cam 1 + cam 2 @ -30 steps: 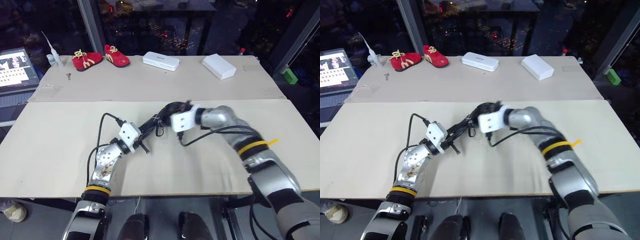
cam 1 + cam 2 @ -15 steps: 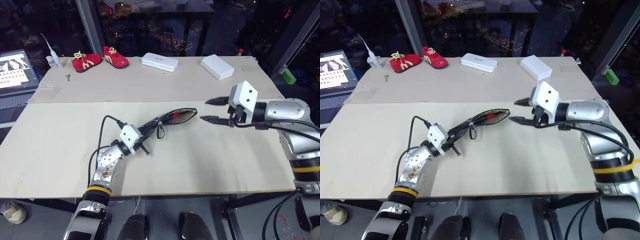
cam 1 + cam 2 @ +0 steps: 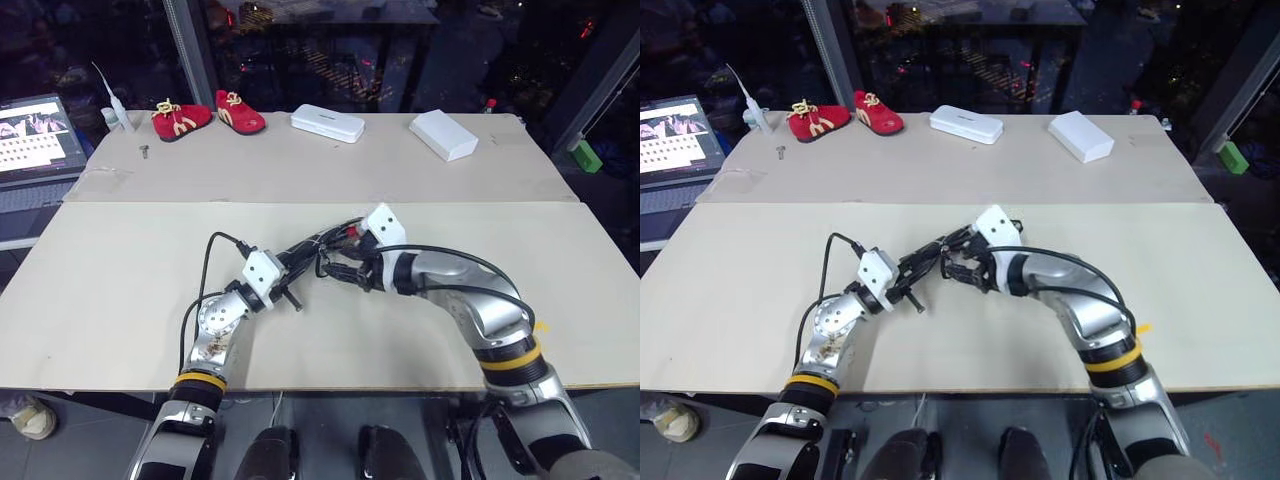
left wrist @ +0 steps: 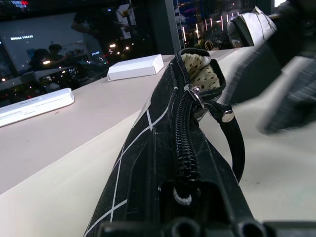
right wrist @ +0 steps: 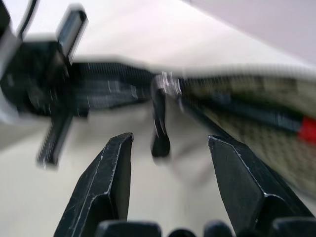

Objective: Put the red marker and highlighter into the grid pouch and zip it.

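— Over the table's middle, how far along was the job?
— Left gripper [image 3: 297,262] was clamped on the grid pouch [image 3: 325,243], held off the table. Right gripper [image 5: 170,163], jaws apart and empty, faced its zipper loop [image 5: 159,123]. Zipping remained.
— And inside?
— Right wrist view showed the red marker [image 5: 276,121]; highlighter couldn't be seen.

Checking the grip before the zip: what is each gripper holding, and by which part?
The left gripper holds the grid pouch by its closed zipper end, shut on it. The right gripper is open, holding nothing, near the zipper-pull loop.
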You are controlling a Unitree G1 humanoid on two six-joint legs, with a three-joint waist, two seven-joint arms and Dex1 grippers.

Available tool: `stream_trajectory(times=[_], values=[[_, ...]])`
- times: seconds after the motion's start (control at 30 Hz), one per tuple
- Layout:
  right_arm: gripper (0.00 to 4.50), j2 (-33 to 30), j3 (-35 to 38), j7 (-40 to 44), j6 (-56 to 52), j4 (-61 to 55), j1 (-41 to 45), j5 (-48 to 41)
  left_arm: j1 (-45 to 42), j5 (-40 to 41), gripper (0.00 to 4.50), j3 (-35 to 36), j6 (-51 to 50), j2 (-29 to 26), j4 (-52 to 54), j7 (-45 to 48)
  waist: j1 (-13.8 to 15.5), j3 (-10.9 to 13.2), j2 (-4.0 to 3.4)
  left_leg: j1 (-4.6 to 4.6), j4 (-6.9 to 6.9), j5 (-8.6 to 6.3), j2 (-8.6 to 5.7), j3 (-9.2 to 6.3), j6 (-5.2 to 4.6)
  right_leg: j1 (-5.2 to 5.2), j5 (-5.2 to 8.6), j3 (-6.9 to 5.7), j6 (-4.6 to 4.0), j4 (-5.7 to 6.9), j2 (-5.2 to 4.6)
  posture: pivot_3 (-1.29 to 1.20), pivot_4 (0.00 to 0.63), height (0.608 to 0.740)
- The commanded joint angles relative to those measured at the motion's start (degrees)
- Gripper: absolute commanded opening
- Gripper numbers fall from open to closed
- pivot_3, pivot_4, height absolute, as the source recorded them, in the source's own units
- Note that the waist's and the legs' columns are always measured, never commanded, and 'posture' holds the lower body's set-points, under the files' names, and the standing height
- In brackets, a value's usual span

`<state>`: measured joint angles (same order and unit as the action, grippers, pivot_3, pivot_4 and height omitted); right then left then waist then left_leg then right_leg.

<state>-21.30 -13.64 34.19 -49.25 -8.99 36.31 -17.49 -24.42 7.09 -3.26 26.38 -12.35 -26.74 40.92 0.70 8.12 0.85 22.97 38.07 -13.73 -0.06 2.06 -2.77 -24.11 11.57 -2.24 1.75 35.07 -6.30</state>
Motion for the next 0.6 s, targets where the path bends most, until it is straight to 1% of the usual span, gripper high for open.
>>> stream_trajectory(times=[0.03,0.17,0.23,0.27,0.47,0.6], values=[[2.71,2.0,-0.2,-1.9,0.2,2.8,2.6,1.6,-1.2,0.7,0.00,0.0,1.0,0.3,0.3,0.1,-0.1,0.0,0.00,0.00,0.00,0.00,-0.01,0.01,0.00,-0.01,0.00,0.01,0.00,0.00,0.00,0.00,0.150,0.740],[2.71,3.2,-0.1,-1.9,0.0,4.4,3.7,1.9,-1.3,0.7,0.00,-0.1,0.9,0.5,0.5,0.0,-0.2,0.0,0.00,-0.01,0.00,0.00,-0.01,0.01,0.00,-0.02,0.00,0.01,0.00,0.00,0.04,0.00,0.150,0.740],[2.20,2.8,-0.5,-2.2,0.7,5.7,3.8,3.1,-1.2,0.6,0.00,-0.1,0.8,0.6,0.7,-0.1,-0.3,0.0,0.00,0.00,0.00,0.00,-0.01,0.01,0.00,-0.02,0.00,0.01,0.00,0.01,0.07,0.00,0.150,0.740],[2.04,2.4,-0.5,-1.8,1.2,6.0,3.7,3.2,-1.1,0.6,0.00,-0.1,0.8,0.6,0.9,-0.2,-0.3,0.0,0.00,0.00,0.00,0.00,-0.01,0.01,0.00,-0.01,0.00,0.01,0.00,0.02,0.07,0.00,0.150,0.740],[0.05,1.4,0.5,-0.8,2.6,6.6,4.2,3.8,-0.6,0.7,0.00,-0.1,0.7,0.5,1.6,-0.3,-0.4,0.0,0.00,0.00,0.00,0.00,-0.01,0.00,0.00,-0.01,0.00,0.01,0.00,0.01,0.07,0.00,0.150,0.740],[0.05,0.6,0.8,-0.1,3.2,6.5,4.3,4.2,-0.6,0.7,0.00,0.0,0.6,0.4,1.8,-0.4,-0.5,0.0,0.00,0.00,0.00,0.00,-0.01,0.01,0.00,-0.01,0.00,0.01,0.00,0.01,0.07,0.00,0.150,0.740]])
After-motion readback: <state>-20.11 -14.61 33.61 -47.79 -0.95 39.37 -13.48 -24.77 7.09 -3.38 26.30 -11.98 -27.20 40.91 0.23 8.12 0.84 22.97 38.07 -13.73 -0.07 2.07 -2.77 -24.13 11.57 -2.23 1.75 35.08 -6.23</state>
